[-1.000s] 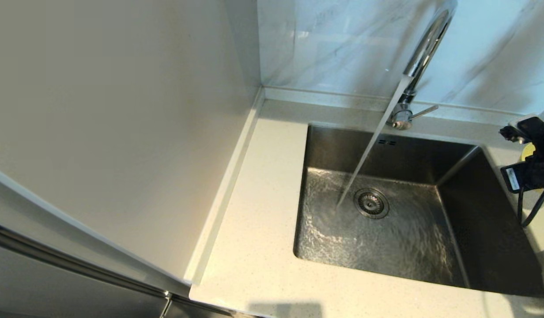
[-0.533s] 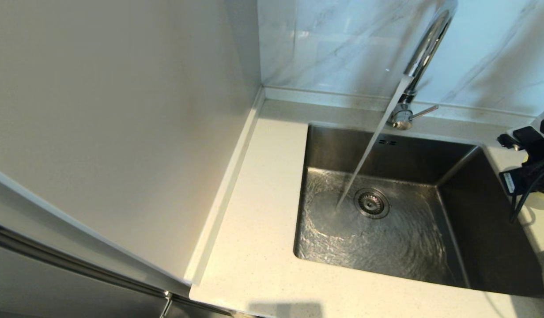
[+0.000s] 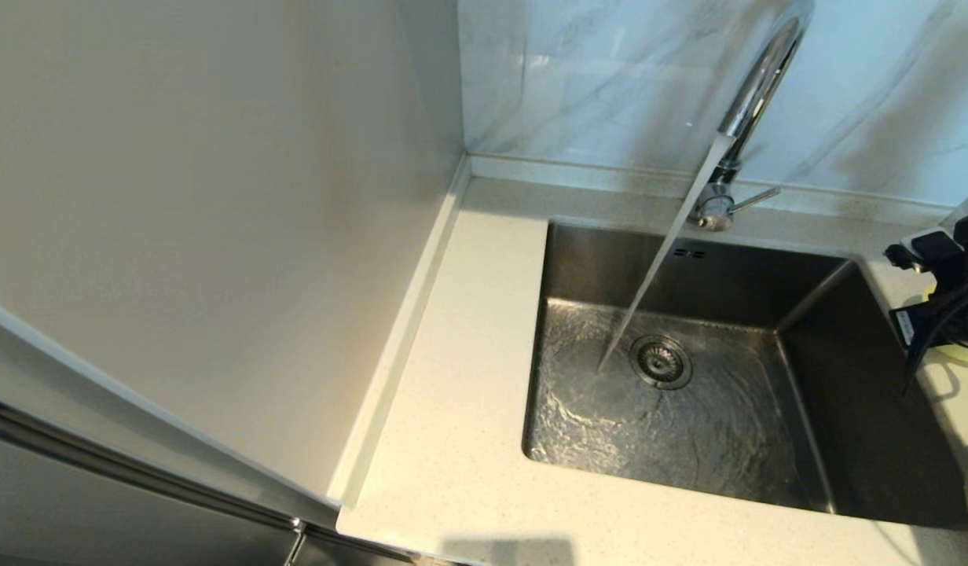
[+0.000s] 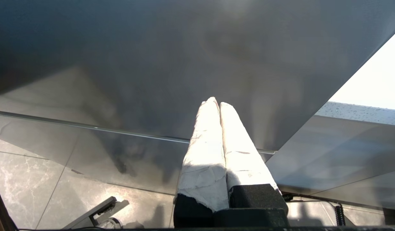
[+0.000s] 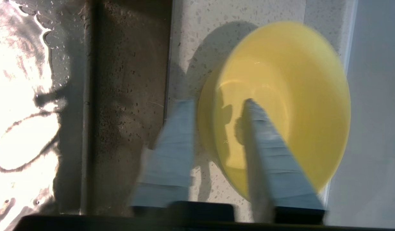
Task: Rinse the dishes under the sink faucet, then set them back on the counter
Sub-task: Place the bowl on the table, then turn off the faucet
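The right tool [image 5: 216, 106] hangs over the tabletop [image 5: 242, 19] strip right of the sink [image 3: 688, 440], its fingers spread and straddling the near rim of the pale yellow bowl [image 5: 290, 96], one finger outside the wall, one inside; whether the pads touch the rim yet I cannot tell; the bowl sits on the tabletop just beside the sink's right edge, close to the raised back edge. The faucet [image 3: 755, 86] runs, its stream landing beside the drain strainer [image 3: 661, 362]. The left tool [image 4: 218, 106] is parked low beside the cabinet front, fingers pressed together on nothing.

Likely trouble: a thin, wet rim could slip from the pinch, or a closing finger could nudge the bowl against the back edge or tip it into the basin; a shallow bite would cause either. Room is tight on that strip, with the sink lip on one side and the wall on the other; the basin itself is open, and the left tabletop is broad.
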